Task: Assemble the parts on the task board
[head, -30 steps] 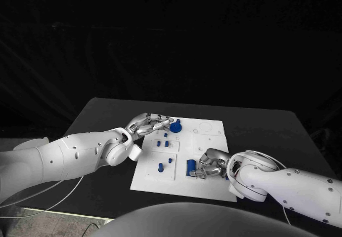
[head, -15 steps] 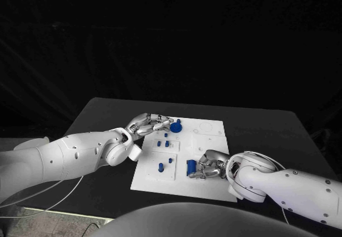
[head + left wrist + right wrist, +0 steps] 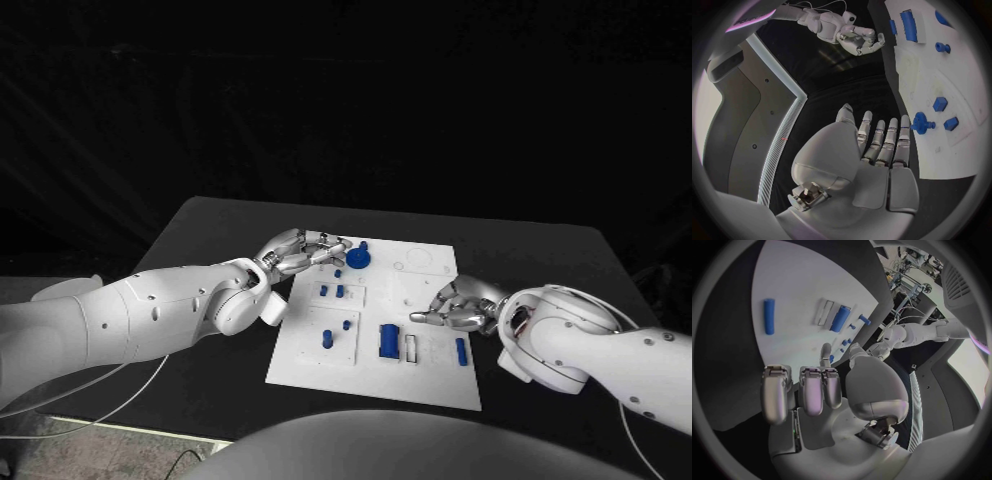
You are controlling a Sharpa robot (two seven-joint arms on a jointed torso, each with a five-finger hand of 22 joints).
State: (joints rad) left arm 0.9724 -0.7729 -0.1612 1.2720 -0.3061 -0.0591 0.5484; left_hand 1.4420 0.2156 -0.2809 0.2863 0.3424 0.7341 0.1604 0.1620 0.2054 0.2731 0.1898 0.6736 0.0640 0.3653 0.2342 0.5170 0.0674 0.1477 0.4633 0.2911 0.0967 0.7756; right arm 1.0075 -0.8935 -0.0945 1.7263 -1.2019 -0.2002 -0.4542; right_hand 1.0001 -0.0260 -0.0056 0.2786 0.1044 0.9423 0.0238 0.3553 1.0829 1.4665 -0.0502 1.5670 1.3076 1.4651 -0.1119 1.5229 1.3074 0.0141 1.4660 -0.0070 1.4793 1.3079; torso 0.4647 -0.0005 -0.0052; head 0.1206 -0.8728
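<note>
Board is plain white, sitting on a black table, and the backdrop is black too. Parts are all the same solid blue: gear, the long bar, the thin rod, plus the small pegs. There's 1 pale slot next to the bar that reads white-grey. Both arms are glossy white, with a silver left hand and a silver right hand. No patterns anywhere, just flat colours.
</note>
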